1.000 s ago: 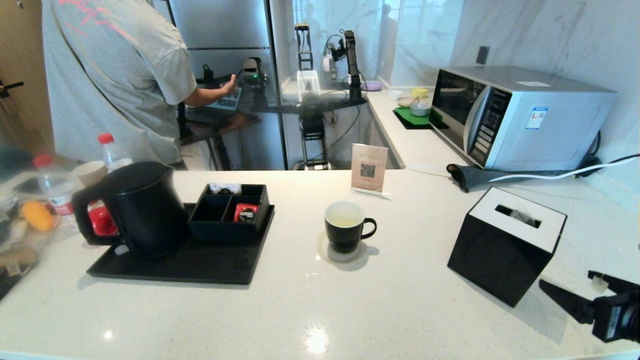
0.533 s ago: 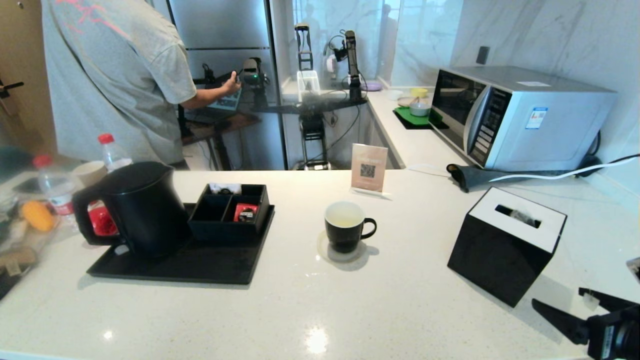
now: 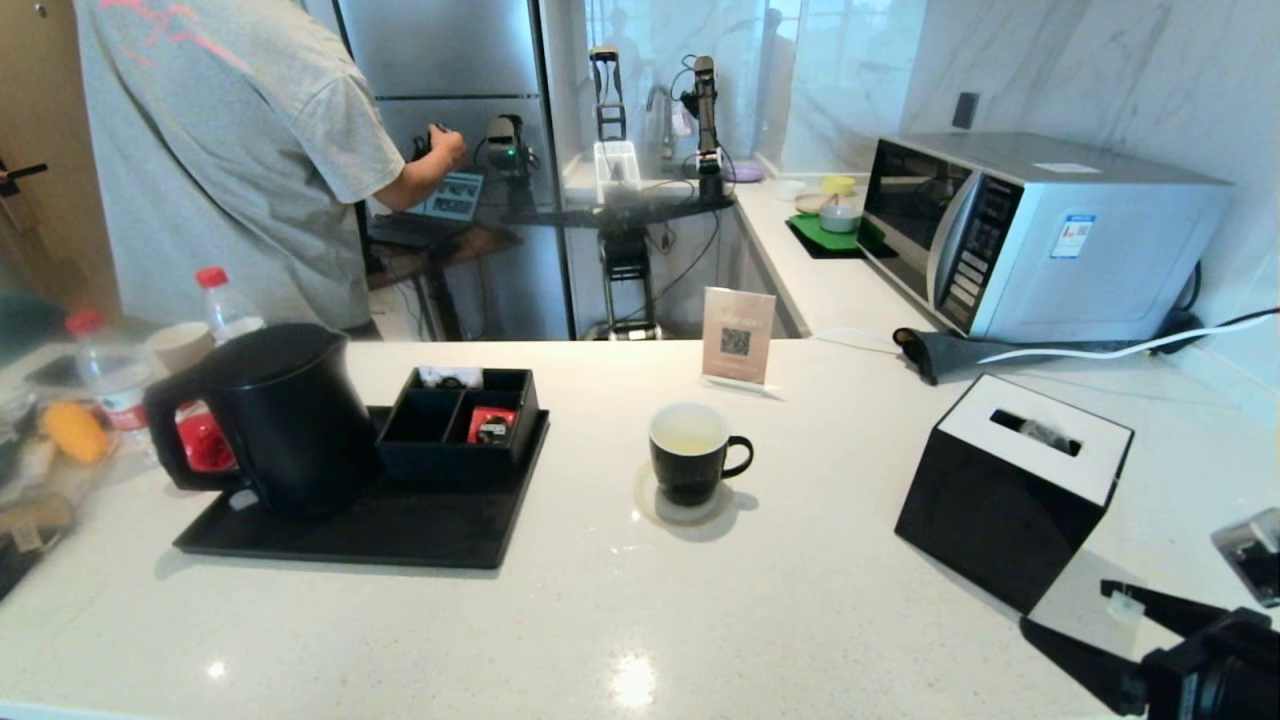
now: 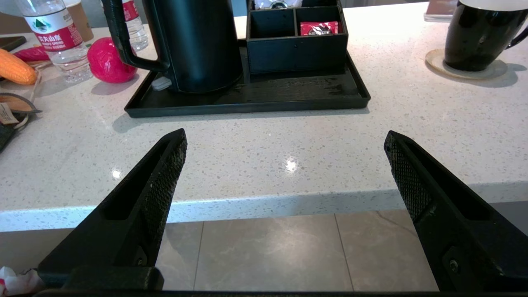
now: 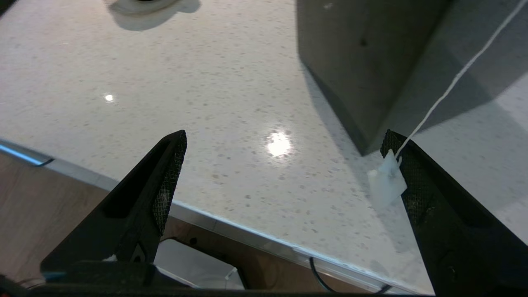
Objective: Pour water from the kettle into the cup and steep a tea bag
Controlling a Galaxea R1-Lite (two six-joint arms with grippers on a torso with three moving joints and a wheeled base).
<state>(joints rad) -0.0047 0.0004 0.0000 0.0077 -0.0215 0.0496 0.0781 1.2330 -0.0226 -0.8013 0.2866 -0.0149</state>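
Observation:
The black cup (image 3: 690,452) stands on a round coaster mid-counter, holding faintly yellowish water (image 3: 688,433); the left wrist view shows the cup (image 4: 478,37) too. The black kettle (image 3: 285,415) sits on the black tray (image 3: 400,535), also seen in the left wrist view as the kettle (image 4: 198,41). My right gripper (image 3: 1065,607) hangs open by the counter's front right edge. The tea bag's pale tag (image 5: 385,183) clings to one finger, its string (image 5: 453,80) running off. A grey part of my right arm shows at the far right. My left gripper (image 4: 284,144) is open, off the front edge.
A black tissue box (image 3: 1010,485) stands just beyond the right gripper. An organiser (image 3: 460,420) with a red packet sits on the tray. Bottles, a red ball and a paper cup crowd the left. A microwave (image 3: 1040,230) and a QR sign (image 3: 738,335) stand behind. A person works at the back.
My right gripper has drawn back and leftward toward the front edge, the tag still stuck to its finger. The grey part of my right arm has come into view at the right. The person's arm moved.

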